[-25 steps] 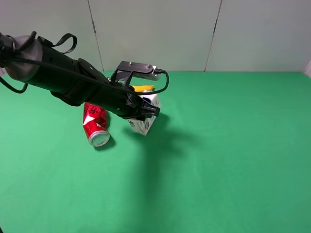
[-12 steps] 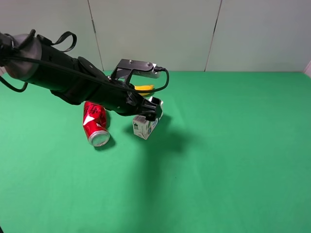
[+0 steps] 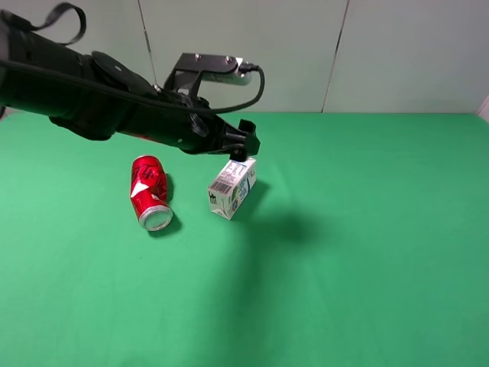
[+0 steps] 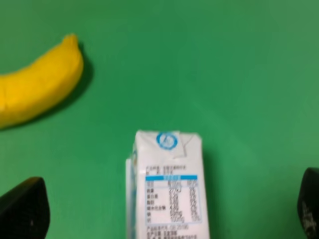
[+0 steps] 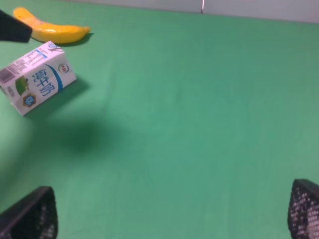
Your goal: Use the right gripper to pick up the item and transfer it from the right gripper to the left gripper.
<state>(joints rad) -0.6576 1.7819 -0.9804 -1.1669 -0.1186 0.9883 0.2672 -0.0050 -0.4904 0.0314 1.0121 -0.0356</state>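
Observation:
The item, a small white milk carton (image 3: 231,188) with blue lettering, lies on its side on the green table (image 3: 359,229). Nothing holds it. My left gripper (image 3: 245,143) hangs open just above the carton's far end, apart from it. In the left wrist view the carton (image 4: 168,189) lies below and between the spread fingertips (image 4: 22,211) of the left gripper (image 4: 166,209). The right wrist view shows the carton (image 5: 37,77) far ahead of my right gripper (image 5: 167,214), which is open and empty. The right gripper is out of the exterior view.
A red soda can (image 3: 149,191) lies on its side to the left of the carton. A yellow banana (image 4: 37,87) lies just beyond the carton, also visible in the right wrist view (image 5: 52,31). The left arm (image 3: 92,95) stretches in from the upper left.
My left gripper has opened and let go of the carton, then risen and drawn back a little. The carton has dropped onto the table and lies on its side.

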